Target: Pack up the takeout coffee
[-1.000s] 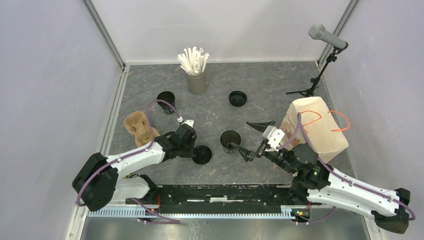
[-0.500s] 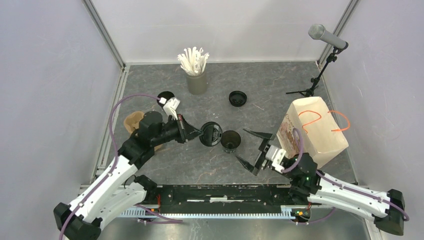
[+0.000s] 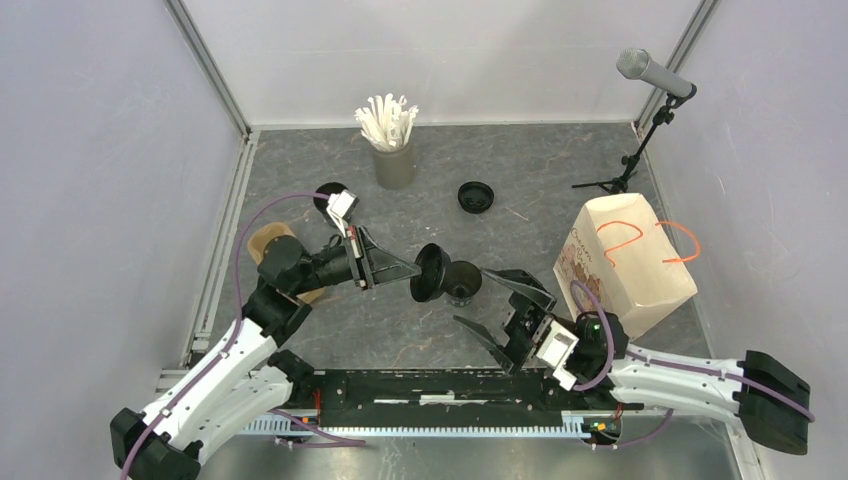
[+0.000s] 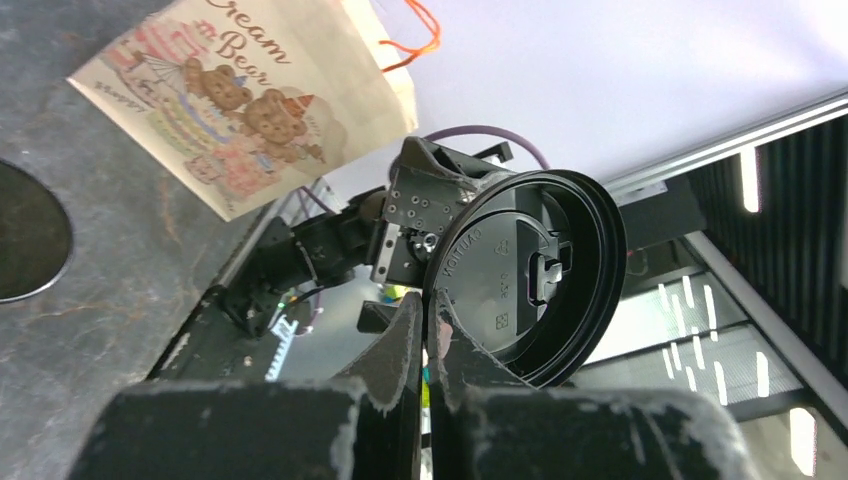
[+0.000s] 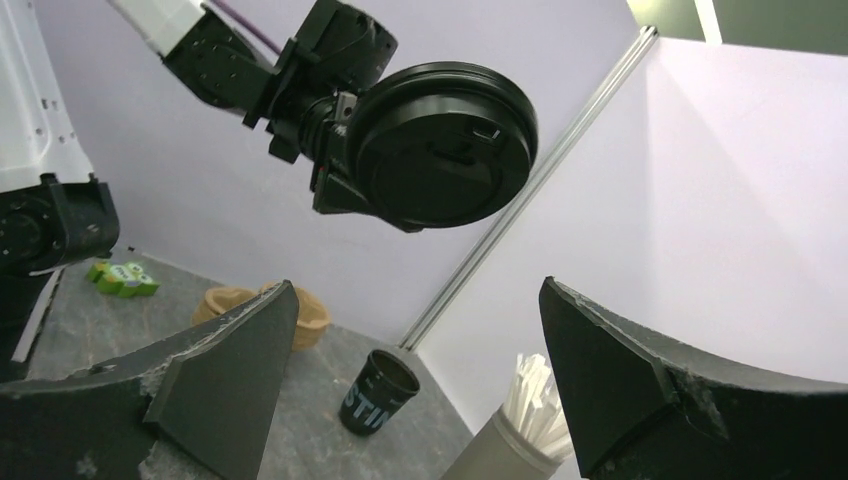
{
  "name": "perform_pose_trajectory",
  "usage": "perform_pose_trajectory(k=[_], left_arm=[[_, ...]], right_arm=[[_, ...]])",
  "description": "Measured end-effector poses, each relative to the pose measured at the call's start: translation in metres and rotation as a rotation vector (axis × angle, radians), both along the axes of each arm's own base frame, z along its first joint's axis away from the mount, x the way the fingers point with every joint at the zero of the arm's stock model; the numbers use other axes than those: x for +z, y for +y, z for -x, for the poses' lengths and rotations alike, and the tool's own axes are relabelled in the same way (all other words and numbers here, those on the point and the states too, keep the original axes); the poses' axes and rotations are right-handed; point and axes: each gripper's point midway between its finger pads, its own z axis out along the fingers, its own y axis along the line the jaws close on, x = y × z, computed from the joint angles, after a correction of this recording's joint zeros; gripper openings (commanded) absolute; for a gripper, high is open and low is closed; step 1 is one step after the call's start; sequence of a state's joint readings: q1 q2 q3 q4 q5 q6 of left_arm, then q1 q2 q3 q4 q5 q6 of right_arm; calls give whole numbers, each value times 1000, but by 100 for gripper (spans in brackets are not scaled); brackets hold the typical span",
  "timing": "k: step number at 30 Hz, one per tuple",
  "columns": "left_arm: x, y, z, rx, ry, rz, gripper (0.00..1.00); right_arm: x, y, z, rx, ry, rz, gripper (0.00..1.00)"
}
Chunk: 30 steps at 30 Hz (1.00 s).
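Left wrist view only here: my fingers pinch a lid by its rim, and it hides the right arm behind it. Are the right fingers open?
Observer: Yes. The right gripper is wide open and empty, close to the open cup, which stands just right of your held lid.
Operator: Where is the second cup?
Observer: The second cup stands uncapped at the back left, beyond the pulp carrier.
Operator: Any spare lid?
Observer: One spare lid lies on the table, right of the straw cup.
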State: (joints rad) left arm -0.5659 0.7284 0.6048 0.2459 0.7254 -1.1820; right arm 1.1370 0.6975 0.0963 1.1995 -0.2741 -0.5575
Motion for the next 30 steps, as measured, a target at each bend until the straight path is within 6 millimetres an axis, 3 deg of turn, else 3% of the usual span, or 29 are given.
perform_pose_trajectory(k=[11, 22, 30], left_arm=[[-2, -3, 13, -68, 59, 54, 3], [-11, -5, 16, -82, 90, 55, 3], [-10, -5, 19, -88, 83, 64, 2]], right_arm=[[36, 18, 0, 17, -63, -69, 98], [43, 41, 2, 31, -98, -33, 98], [37, 54, 5, 16, -124, 6, 98]])
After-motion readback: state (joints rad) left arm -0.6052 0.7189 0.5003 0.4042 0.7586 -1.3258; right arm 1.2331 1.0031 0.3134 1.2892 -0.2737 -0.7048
